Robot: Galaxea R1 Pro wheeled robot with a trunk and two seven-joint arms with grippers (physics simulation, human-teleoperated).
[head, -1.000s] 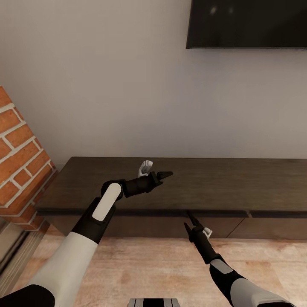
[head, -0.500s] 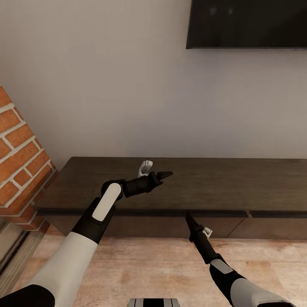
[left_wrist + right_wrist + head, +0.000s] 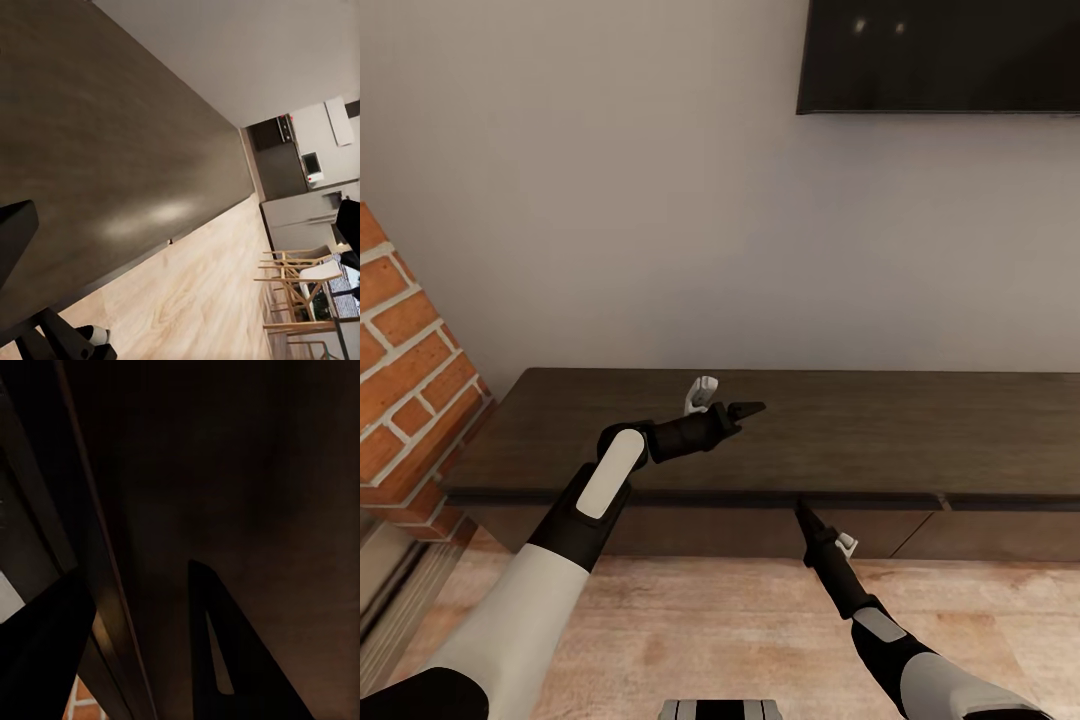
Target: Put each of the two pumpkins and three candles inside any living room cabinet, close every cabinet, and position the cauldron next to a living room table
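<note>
Dark-brown wood cabinet (image 3: 840,440), long and low, drawer fronts all shut.

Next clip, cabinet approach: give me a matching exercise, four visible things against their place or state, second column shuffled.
Things:
1. left gripper
2. right gripper
3. brick wall
4. television

Places or states:
A. mounted high on the wall
B. over the cabinet top
C. tip at the cabinet's front edge
D. beside the cabinet's left end

Pairs: 1-B, 2-C, 3-D, 4-A
</note>
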